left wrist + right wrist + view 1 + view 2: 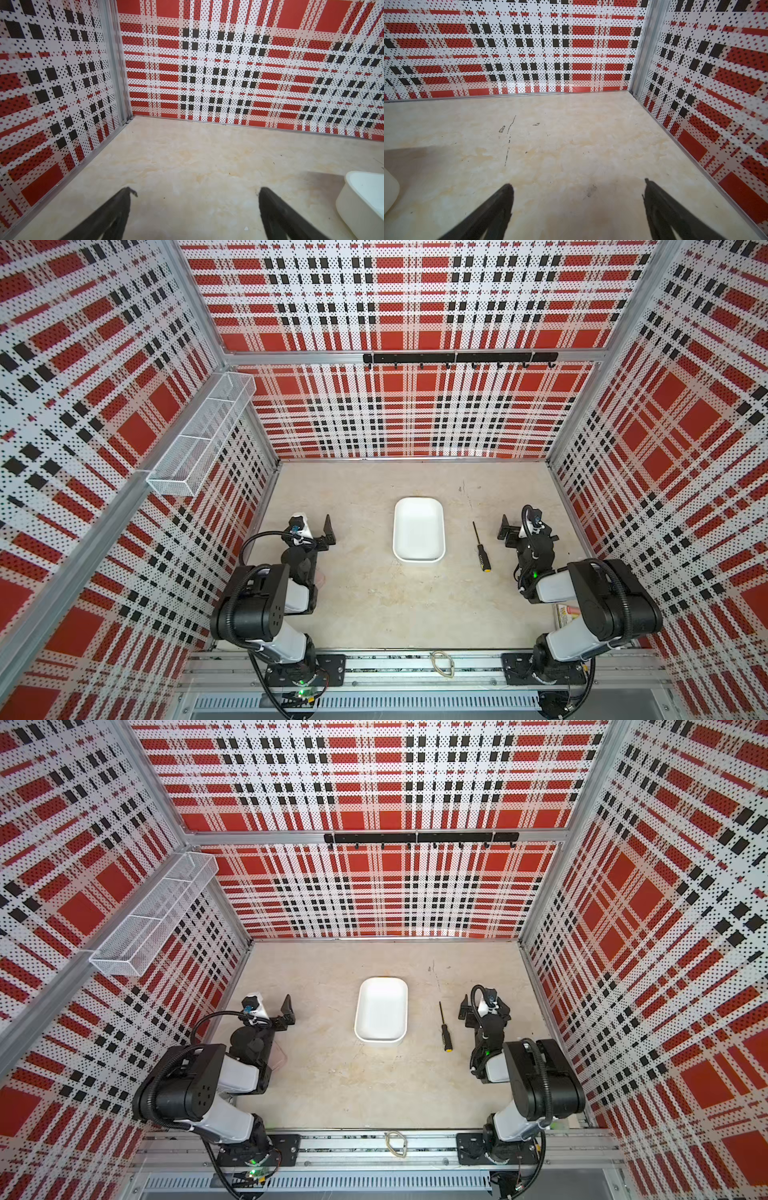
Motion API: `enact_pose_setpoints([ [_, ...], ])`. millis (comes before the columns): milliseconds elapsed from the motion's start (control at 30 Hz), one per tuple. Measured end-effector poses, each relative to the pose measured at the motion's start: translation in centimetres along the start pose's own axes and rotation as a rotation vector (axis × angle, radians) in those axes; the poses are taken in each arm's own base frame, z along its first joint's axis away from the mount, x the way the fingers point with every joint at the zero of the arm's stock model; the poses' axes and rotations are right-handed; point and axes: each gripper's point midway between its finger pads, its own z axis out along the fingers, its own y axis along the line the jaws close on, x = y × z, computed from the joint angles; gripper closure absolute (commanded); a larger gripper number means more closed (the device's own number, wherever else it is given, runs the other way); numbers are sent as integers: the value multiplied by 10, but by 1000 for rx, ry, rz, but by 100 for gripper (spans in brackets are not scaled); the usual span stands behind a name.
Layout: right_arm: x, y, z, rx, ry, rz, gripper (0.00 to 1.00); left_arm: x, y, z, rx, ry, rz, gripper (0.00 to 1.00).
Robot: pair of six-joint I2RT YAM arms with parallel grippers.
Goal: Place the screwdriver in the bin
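Black fingers [496, 207] of my right gripper [578, 187] frame the near edge of the right wrist view, spread wide over bare table [571, 145] with nothing between them; my left gripper [195, 191] stands equally wide and empty, a corner of the bin [353, 205] beside it. In both top views the bin sits open side up mid-table, where either arm can reach; nothing lies in it. The screwdriver [479, 546] lies flat on the table at three o'clock from the bin, near it but not touching; its shaft points toward twelve and its yellow butt toward six, almost parallel to the bin's long wall. My right gripper hangs at three o'clock from the screwdriver, so I judge the pick is mine; my left, at nine o'clock from the bin, is well apart from the tool. I expect to aim for the handle, the thicker part, since the thin shaft gives little to pinch.
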Motion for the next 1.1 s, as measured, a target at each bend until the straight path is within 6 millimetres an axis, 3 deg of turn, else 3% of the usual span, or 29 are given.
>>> enact_pose_setpoints([
  [800, 0, 0, 0, 0, 0, 0, 0, -1, -1, 3, 3, 16, 6, 2],
  [933, 0, 0, 0, 0, 0, 0, 0, -14, -10, 1, 16, 5, 24, 2],
  [1100, 2, 0, 3, 8, 36, -9, 0, -50, -34, 10, 82, -33, 43, 2],
])
